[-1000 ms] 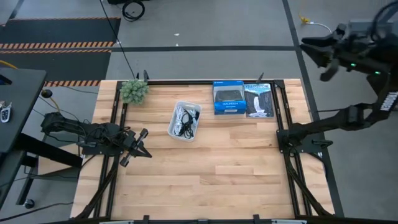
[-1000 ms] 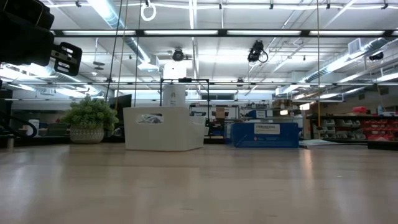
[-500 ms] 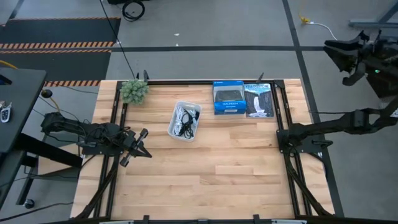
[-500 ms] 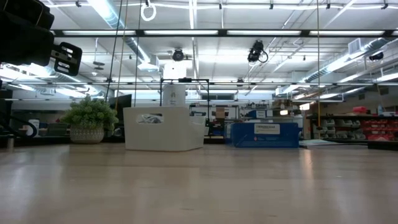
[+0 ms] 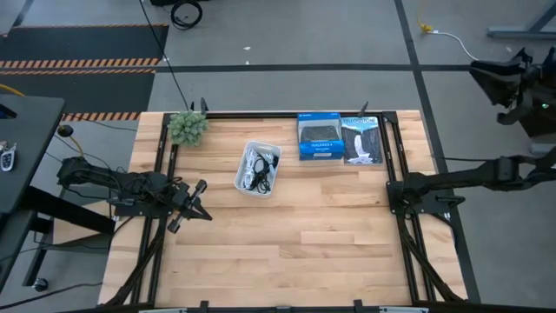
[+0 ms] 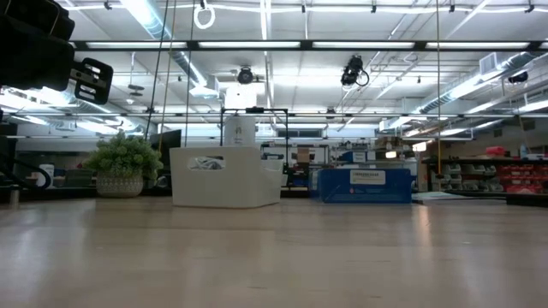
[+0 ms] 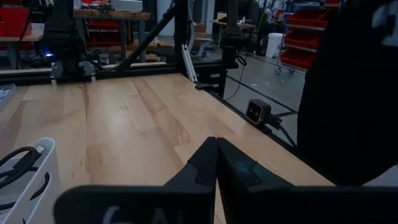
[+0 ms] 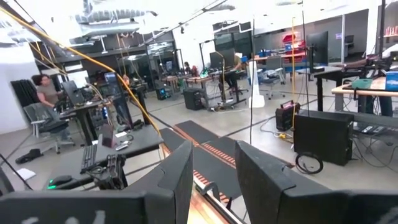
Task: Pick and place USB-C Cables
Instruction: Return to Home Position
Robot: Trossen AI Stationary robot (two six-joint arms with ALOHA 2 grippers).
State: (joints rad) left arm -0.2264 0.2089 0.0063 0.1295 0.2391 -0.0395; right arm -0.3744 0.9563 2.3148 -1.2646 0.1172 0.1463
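High view: USB-C cables [image 5: 259,167] lie in white bin [image 5: 242,170]; only homing seems due, left gripper [image 7: 216,140] near it, jaws pressed together; right gripper [image 8: 212,155] well apart, jaws spread.

We log bright, even light from ceiling strip lamps [image 6: 257,44]; the table [image 5: 287,252] carries only faint, soft shadows. Past the jaws of the right gripper [image 8: 213,150], glare whitens the ceiling [image 8: 112,12]; the left gripper [image 7: 216,143] reads dark.

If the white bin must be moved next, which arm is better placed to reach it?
Probably the left. The left gripper rests over the table, not far from the white bin; the right gripper hangs beyond the table's right edge, above the floor.
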